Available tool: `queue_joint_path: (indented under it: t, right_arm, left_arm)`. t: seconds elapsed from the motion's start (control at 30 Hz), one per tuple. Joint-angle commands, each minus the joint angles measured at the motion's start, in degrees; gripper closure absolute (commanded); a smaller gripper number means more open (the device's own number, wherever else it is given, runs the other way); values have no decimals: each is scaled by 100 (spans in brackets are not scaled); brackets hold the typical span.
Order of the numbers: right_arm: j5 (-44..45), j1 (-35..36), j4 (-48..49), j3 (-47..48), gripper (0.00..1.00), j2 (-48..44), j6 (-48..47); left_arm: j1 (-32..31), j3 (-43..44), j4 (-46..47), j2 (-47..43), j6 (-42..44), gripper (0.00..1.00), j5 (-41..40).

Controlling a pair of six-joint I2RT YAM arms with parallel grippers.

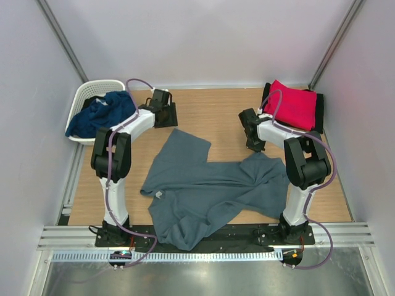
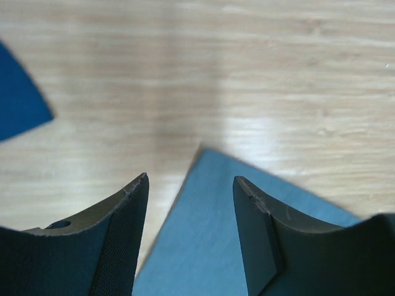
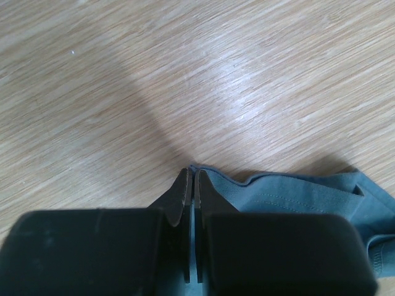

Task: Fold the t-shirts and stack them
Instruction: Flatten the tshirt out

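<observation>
A slate grey-blue t-shirt (image 1: 210, 185) lies spread and rumpled across the middle of the table. My left gripper (image 1: 165, 116) is open and empty. In the left wrist view its fingertips (image 2: 191, 185) stand above the shirt's far left corner (image 2: 203, 240). My right gripper (image 1: 254, 143) is shut on the shirt's far right edge. In the right wrist view a thin strip of cloth (image 3: 290, 197) sits between the closed fingertips (image 3: 192, 179). A red t-shirt (image 1: 293, 103) lies folded on a black t-shirt (image 1: 320, 111) at the back right. A navy t-shirt (image 1: 102, 114) is heaped in the basket.
A white lattice basket (image 1: 83, 95) stands at the back left corner, and the navy cloth (image 2: 18, 98) hangs over its side. White walls enclose the wooden table (image 1: 216, 111) on three sides. A metal rail (image 1: 203, 237) runs along the near edge.
</observation>
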Motion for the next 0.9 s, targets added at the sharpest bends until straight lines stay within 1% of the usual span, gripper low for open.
queue_joint_path:
  t: [0.0, 0.03, 0.13, 0.17, 0.23, 0.27, 0.4, 0.67, 0.87]
  right_arm:
    - [59, -18, -38, 43, 99, -285, -39]
    - [59, -26, -29, 51, 99, -285, -56]
    - [86, -44, -29, 60, 99, -232, -83]
    - [94, -70, -29, 69, 99, -223, -109]
    - [86, -88, -38, 60, 99, -197, -118]
    - [77, -106, -38, 69, 99, -197, -136]
    - [77, -132, -46, 95, 99, -206, -153]
    - [68, -150, -73, 95, 99, -136, -153]
    - [77, -150, -82, 104, 99, -170, -171]
  left_arm:
    - [9, 573, -187, 314, 368, 42, 109]
    - [0, 818, -293, 515, 395, 42, 65]
    - [-17, 1180, -654, 893, 456, 43, 56]
    - [-35, 1424, -750, 991, 465, 44, -14]
    - [-131, 1637, -1005, 1123, 535, 44, -233]
    - [-175, 1794, -1076, 1245, 562, 44, -452]
    - [-290, 2041, -1322, 1457, 571, 46, -726]
    - [-413, 1998, -1402, 1493, 571, 47, -919]
    - [-439, 1928, -1410, 1545, 509, 50, -999]
